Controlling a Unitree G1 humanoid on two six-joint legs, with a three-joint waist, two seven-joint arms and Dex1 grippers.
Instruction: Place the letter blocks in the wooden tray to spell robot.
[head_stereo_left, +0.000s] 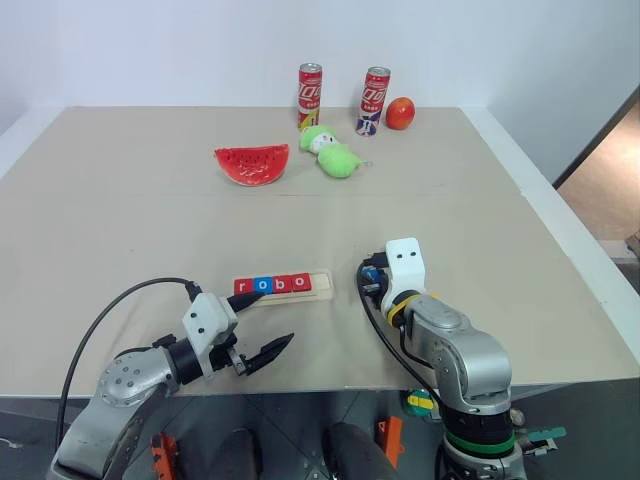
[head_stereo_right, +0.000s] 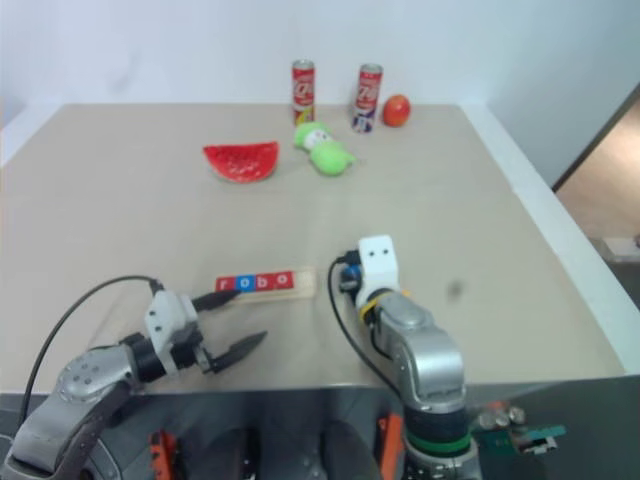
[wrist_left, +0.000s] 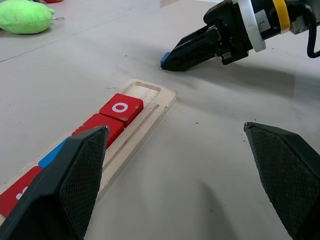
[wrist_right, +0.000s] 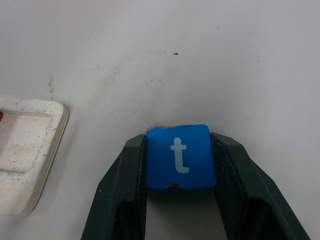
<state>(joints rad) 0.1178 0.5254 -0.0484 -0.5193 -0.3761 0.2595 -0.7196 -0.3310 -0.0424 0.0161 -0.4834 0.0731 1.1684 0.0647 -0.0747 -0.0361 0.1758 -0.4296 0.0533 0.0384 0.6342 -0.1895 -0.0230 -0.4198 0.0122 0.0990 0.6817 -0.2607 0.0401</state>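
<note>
The wooden tray (head_stereo_left: 322, 285) lies near the table's front, just ahead of my left gripper. Four letter blocks (head_stereo_left: 271, 285) sit in its groove and read r, o, b, o, with the right-end slot (wrist_left: 145, 90) bare. On the table just right of the tray's open end, my right gripper (wrist_right: 179, 141) is shut on the blue t block (wrist_right: 180, 157). The left wrist view also shows that gripper's tips on the blue block (wrist_left: 164, 59). My left gripper (head_stereo_left: 272, 320) hangs open and holds nothing, just in front of the tray.
At the far side of the table stand two red cans (head_stereo_left: 310, 95) and a red-orange fruit (head_stereo_left: 400, 113). A green plush toy (head_stereo_left: 333, 152) and a watermelon slice (head_stereo_left: 252, 163) lie in front of them. The table's front edge (head_stereo_left: 330, 388) runs just below both arms.
</note>
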